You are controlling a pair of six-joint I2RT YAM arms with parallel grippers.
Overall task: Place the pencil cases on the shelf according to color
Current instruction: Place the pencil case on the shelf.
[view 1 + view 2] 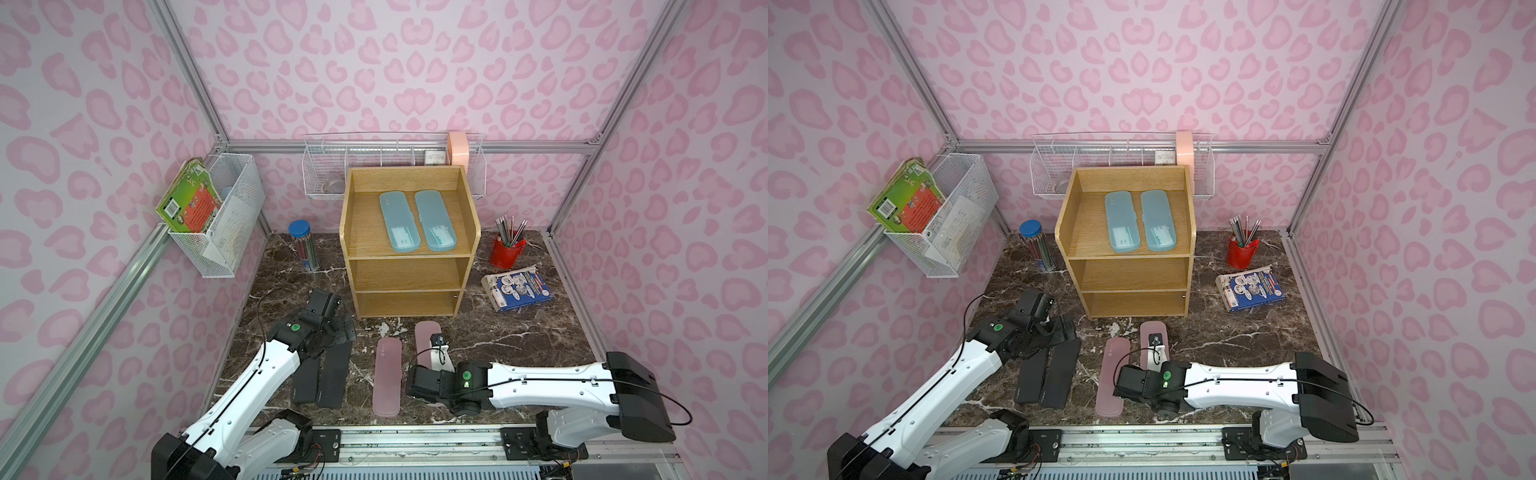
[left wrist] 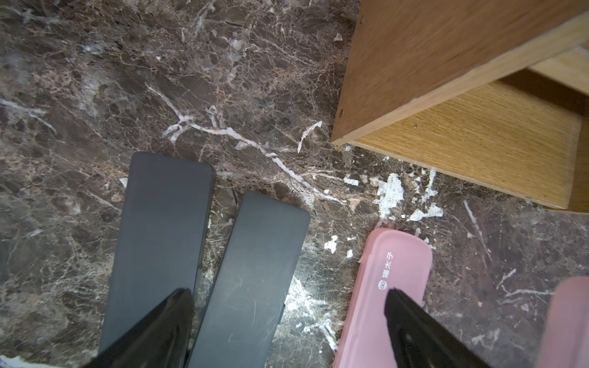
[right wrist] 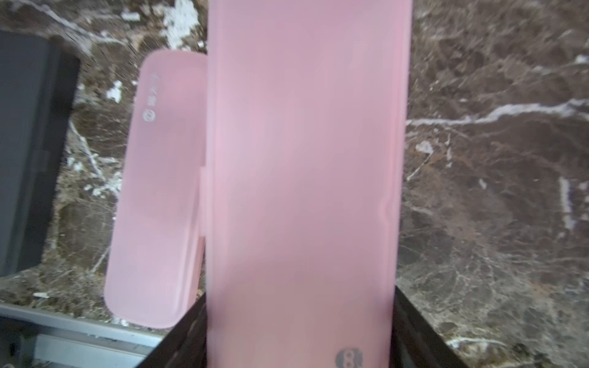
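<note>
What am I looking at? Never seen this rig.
Two robot arms, left and right, each with a two-finger gripper, work on a marble table. The two top views look down from two overhead cameras; the other two come from cameras on the wrists. Two blue cases lie on the top tier of the shelf; two black cases and a pink case lie on the table. The left gripper hangs open above them; the right gripper clamps the second pink case by its long edges.
</note>
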